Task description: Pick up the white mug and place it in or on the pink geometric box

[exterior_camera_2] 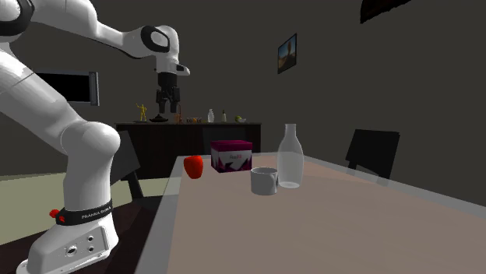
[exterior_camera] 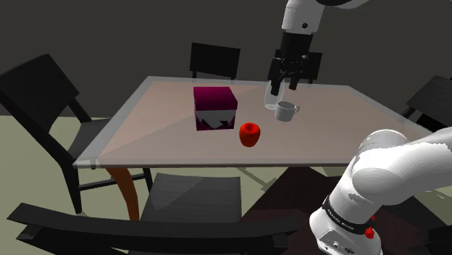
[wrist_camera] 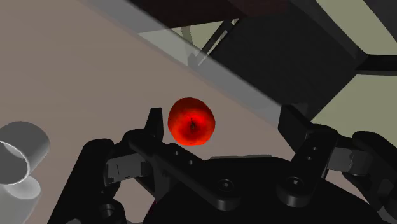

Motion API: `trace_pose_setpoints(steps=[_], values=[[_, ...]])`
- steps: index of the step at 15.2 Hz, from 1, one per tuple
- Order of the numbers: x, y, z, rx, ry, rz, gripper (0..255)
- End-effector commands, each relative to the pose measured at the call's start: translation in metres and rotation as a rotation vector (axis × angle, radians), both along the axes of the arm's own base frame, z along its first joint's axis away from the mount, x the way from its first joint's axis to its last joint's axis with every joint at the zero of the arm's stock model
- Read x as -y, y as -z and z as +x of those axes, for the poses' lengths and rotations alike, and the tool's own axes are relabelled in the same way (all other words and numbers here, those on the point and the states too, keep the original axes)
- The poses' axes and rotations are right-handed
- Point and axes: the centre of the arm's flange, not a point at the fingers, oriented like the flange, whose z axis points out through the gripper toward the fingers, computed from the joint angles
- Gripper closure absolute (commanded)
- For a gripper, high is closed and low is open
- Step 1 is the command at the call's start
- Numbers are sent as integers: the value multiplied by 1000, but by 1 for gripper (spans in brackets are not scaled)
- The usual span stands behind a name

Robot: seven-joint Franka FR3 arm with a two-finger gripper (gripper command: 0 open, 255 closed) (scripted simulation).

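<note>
Shoulder view: end effector [exterior_camera: 292, 81] aloft over the far side of the desk [exterior_camera: 145, 138], partly in front of a clear bottle [exterior_camera: 270, 101]; white mug [exterior_camera: 287, 111] upright on the desk just beside the bottle, untouched; red apple [exterior_camera: 250, 134] nearer the front edge; box [exterior_camera: 215, 109], dark pink with white shapes, well apart from the mug; dark chair [exterior_camera: 215, 59] behind.

Second exterior view: end effector [exterior_camera_2: 167, 107] high above desk level; mug [exterior_camera_2: 265, 180] close against the bottle [exterior_camera_2: 290, 156]; apple [exterior_camera_2: 193, 166] and box [exterior_camera_2: 232, 156] farther back.

Wrist view: fingers [wrist_camera: 154, 124] spread apart, clasping nothing; apple [wrist_camera: 191, 121] beneath, close to one finger; mug [wrist_camera: 22, 149] off to the side, outside the gap.
</note>
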Motion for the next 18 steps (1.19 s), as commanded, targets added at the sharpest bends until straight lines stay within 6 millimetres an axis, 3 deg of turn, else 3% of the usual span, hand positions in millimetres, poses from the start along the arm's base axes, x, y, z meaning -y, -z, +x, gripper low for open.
trace_pose_setpoints(steps=[1,18], values=[[0,0,0,0,0,0,0],[172,113,84,-40,23,-39,0]])
